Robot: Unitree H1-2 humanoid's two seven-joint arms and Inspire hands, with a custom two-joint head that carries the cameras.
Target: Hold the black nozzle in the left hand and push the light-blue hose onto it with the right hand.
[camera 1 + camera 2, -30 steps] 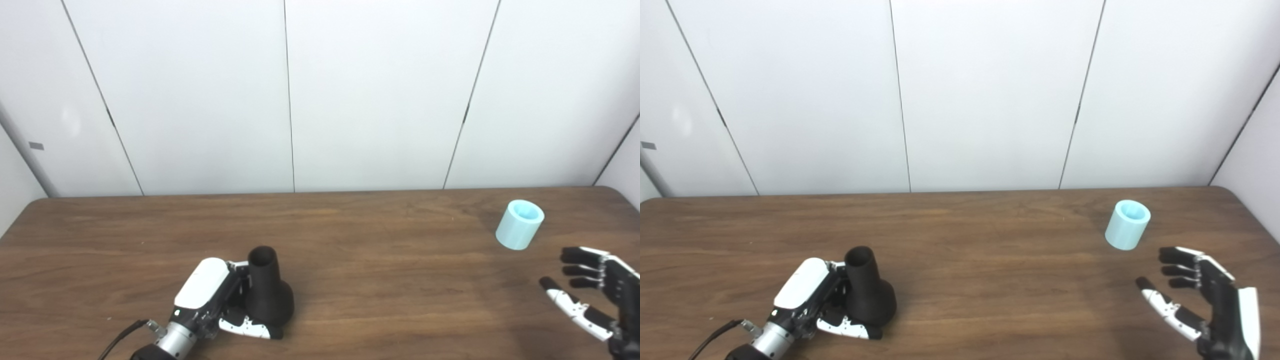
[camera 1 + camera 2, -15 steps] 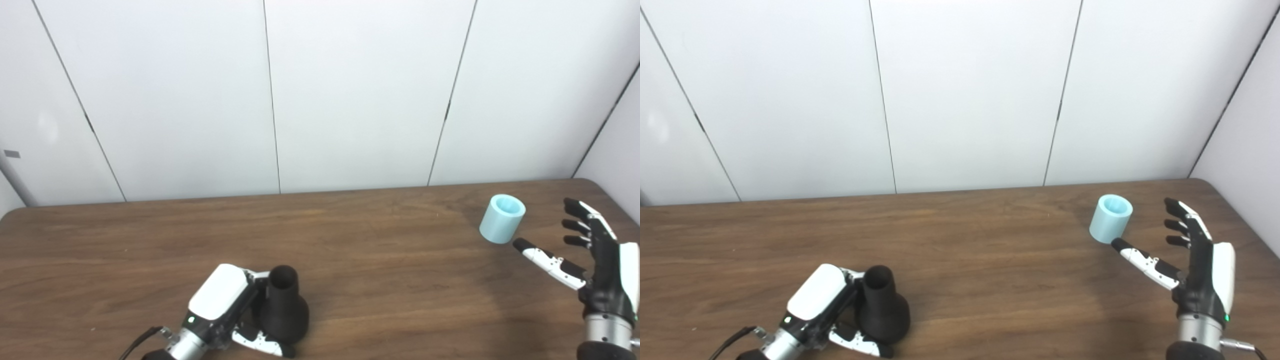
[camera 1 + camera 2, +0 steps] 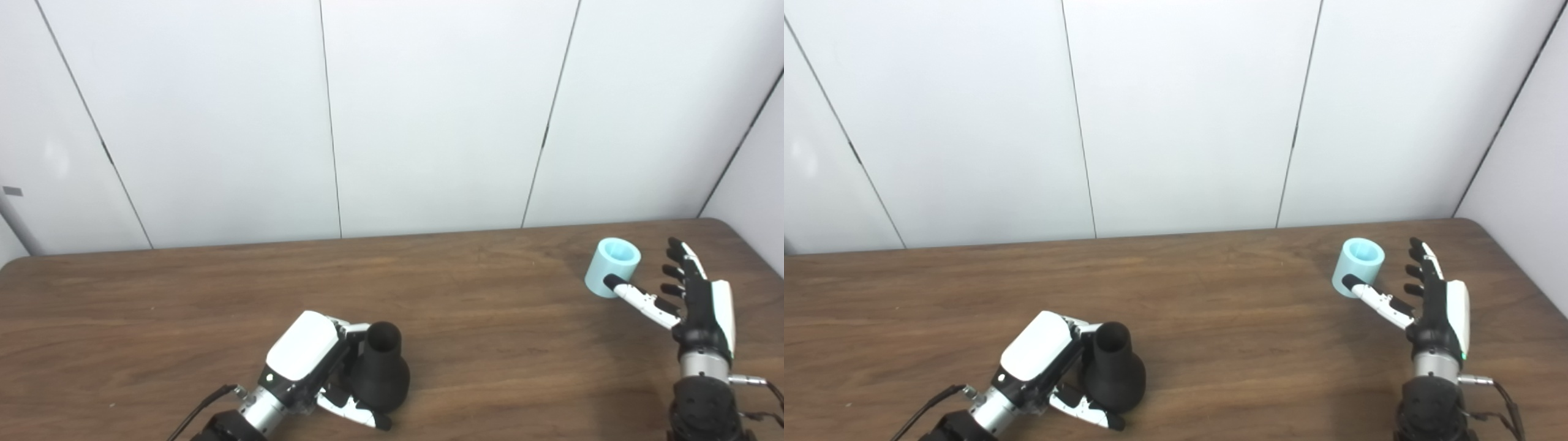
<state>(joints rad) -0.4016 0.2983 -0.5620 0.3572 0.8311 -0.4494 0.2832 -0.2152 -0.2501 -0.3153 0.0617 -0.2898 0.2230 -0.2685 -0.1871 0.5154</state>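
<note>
Right hand [image 3: 695, 294] is spread open beside the hose [image 3: 612, 267], thumb tip against its near side; the nozzle [image 3: 380, 375] is gripped by the left hand [image 3: 312, 361]. The hose could be knocked over if nudged before closure.

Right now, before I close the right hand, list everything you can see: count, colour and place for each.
nozzle: one, black, near edge of the table left of centre, upright with narrow open end up, held by the left hand.
hose: one short piece, light blue, far right of the table, standing on end with the opening up, not gripped.
table: one, dark brown wood, fills the lower half of the view.
wall panels: white, with dark seams, behind the table.
left hand: one, white and black, wrapped around the nozzle.
right hand: one, black and white, open beside the hose, thumb tip at the hose's near side; contact cannot be told.
</note>
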